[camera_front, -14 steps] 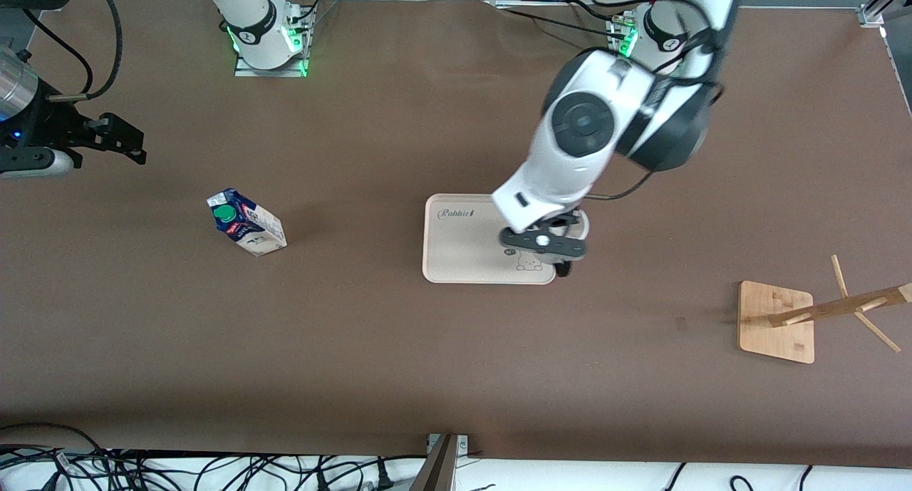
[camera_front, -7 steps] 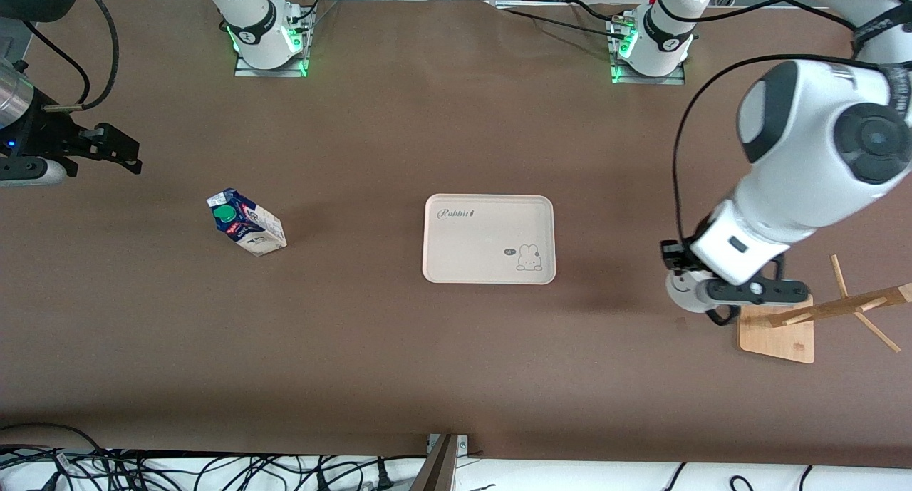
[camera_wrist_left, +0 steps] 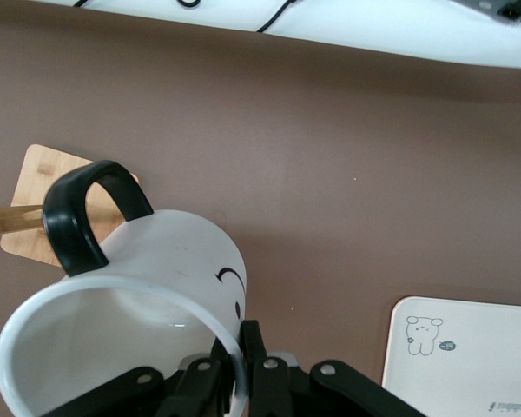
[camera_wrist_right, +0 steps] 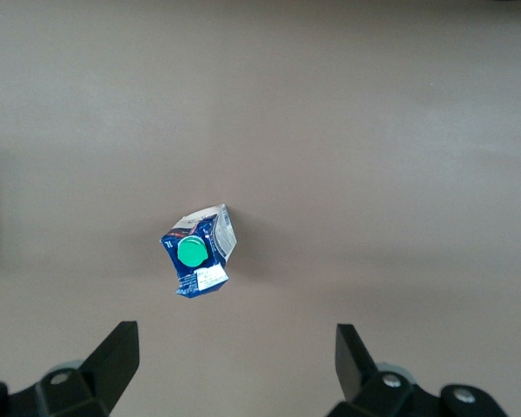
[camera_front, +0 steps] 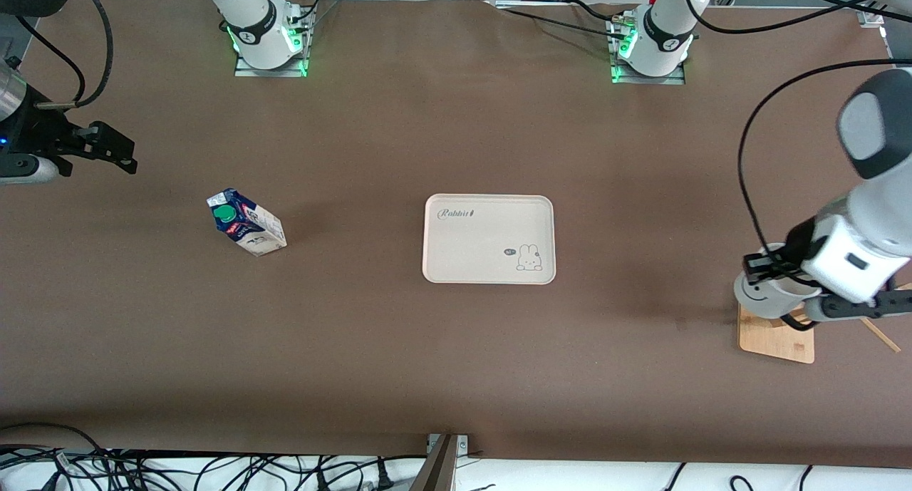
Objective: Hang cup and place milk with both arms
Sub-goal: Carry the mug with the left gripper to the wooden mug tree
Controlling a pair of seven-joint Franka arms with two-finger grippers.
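Left gripper: clamped on the rim of the smiley-face mug, carried tilted over the bamboo mug tree, at 3 o'clock from the rabbit tray.
Handle risk: black loop just beside a peg; could miss or nudge the stand over if misaligned.
Right gripper: spread wide, waiting to the left of the milk carton.
Milk carton: on the table at 9 o'clock from the tray, upright; likely to topple under an off-centre grasp.
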